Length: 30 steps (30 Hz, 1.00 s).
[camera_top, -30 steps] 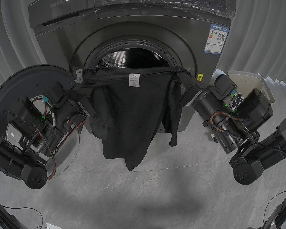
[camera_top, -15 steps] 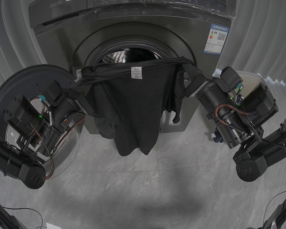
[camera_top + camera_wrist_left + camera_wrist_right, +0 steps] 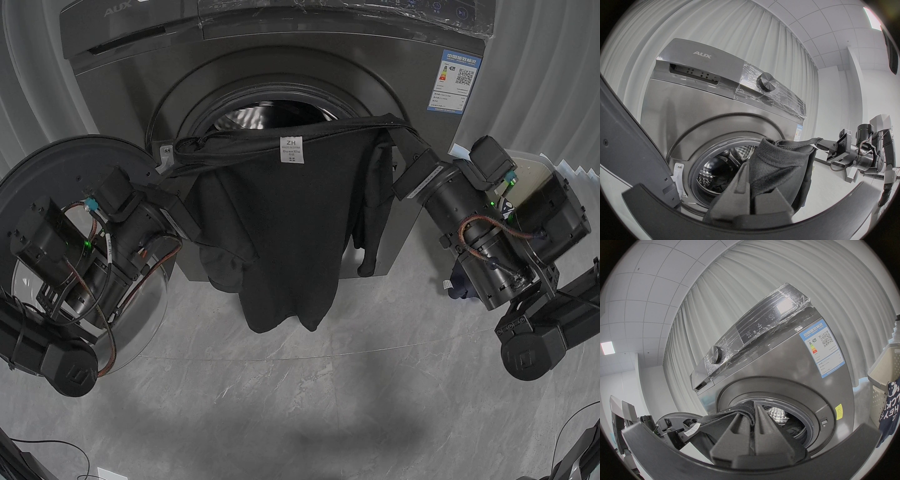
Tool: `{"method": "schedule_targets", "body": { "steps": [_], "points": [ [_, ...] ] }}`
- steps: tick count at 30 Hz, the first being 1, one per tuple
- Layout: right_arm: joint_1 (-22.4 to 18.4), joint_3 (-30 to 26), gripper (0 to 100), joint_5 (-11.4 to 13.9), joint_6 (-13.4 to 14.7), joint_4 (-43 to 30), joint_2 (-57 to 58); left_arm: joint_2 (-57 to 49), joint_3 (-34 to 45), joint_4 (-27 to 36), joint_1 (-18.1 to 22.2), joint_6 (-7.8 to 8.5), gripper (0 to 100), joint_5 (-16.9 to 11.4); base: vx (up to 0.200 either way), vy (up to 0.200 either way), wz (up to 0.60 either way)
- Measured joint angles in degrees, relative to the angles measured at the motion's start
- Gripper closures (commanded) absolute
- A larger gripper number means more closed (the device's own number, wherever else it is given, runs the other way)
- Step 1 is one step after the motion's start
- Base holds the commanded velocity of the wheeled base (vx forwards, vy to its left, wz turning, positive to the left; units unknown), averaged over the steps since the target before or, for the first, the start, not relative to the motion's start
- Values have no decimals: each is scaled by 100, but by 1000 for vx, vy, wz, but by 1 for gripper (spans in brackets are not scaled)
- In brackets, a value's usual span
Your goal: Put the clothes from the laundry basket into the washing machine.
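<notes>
Lifted higher, black shirt [image 3: 294, 237] spans washing machine [image 3: 281, 69] mouth (left gripper [image 3: 187, 219], right gripper [image 3: 409, 159] clamped on it)

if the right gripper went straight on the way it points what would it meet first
Probably the grey washing machine's round door opening, near its rim; depth is unclear. The right gripper is shut on the black shirt.

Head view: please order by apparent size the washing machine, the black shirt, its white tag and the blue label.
Largest to smallest:
washing machine
black shirt
blue label
white tag
The tag hangs nearer the camera, yet looks clearly smaller than the label.
</notes>
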State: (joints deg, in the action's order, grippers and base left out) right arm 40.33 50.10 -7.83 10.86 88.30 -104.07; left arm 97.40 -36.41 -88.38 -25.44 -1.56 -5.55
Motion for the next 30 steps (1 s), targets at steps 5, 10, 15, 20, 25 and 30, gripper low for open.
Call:
{"method": "schedule_targets", "body": {
  "steps": [5, 10, 15, 20, 25, 30],
  "points": [
    [-9, -46, 100, -2, -5, 5, 16, 23, -63, 11, -178, 1, 100, 13, 0, 0, 0],
    [7, -176, 100, 9, 0, 0, 13, 100, -148, 50, -402, 0, 100, 18, 0, 0, 0],
    [74, -385, 100, 35, 24, 2, -163, 279, -399, 71, -507, 0, 100, 16, 0, 0, 0],
    [190, -485, 0, 48, 29, 2, -508, 511, -770, 121, -564, -5, 100, 18, 0, 0, 0],
    [328, -831, 0, 72, 17, -2, -955, 657, -1089, 235, -601, -11, 100, 44, 0, 0, 0],
    [385, -1137, 0, 211, 20, -2, -1436, 712, -1270, 293, -652, -16, 100, 84, 0, 0, 0]
  ]
}}
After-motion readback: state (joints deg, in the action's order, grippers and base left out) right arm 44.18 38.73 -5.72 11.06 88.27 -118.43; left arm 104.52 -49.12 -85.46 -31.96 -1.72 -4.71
